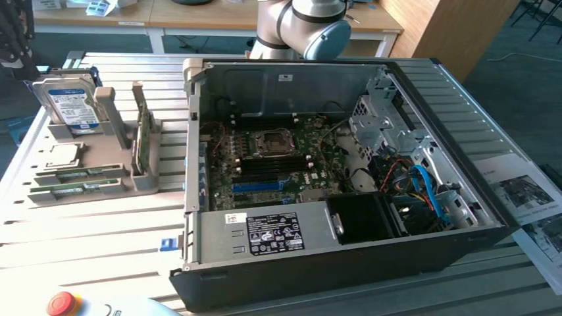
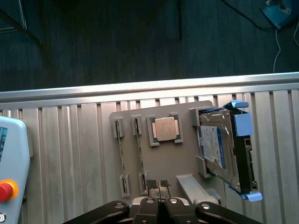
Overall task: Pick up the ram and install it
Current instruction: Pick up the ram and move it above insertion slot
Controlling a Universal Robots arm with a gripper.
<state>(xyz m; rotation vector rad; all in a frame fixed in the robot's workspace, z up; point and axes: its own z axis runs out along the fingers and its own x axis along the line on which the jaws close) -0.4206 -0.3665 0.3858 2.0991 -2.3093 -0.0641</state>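
Note:
Two ram sticks sit on edge in the slots of a grey holder plate; in the exterior view they lie at that holder's near end. Another green stick stands upright in the same holder. In the wrist view my gripper hangs well above the holder, its fingertips pressed together with nothing between them. My arm rises behind the open computer case, whose motherboard shows long memory slots.
A silver hard drive and a square processor chip share the holder. A pendant with a red stop button lies near the slatted table's edge. Cables and a drive cage crowd the case's right side.

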